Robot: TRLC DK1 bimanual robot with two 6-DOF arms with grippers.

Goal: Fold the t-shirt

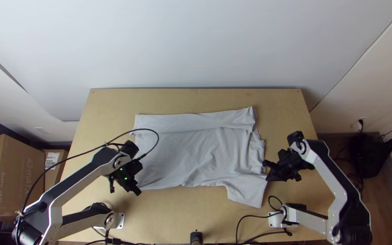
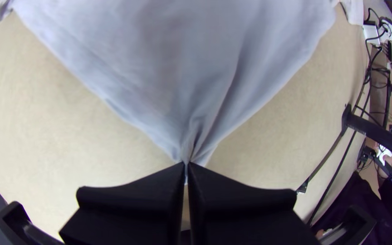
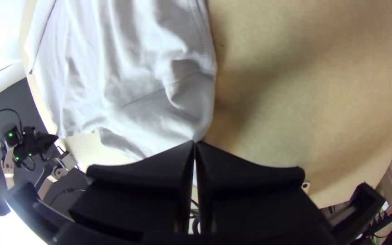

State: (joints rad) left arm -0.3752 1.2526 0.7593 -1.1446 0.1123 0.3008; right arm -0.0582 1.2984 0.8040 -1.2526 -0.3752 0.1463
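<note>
Left tool (image 1: 137, 192), right tool (image 1: 268, 178), t-shirt (image 1: 191, 156) between, edge pinched in each

Cardboard boxes (image 1: 21, 181) left of the wooden table (image 1: 196, 100) — white wall (image 1: 196, 45) beyond.

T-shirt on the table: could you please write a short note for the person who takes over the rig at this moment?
Left gripper: shut on the t-shirt's near left corner.
Right gripper: shut on its right edge, close to the near sleeve.
T-shirt: on the table, mostly spread, somewhat wrinkled.
Done: far side folded over in a strip.
Remaining: near side and its sleeve not folded in; probably the next fold.
</note>
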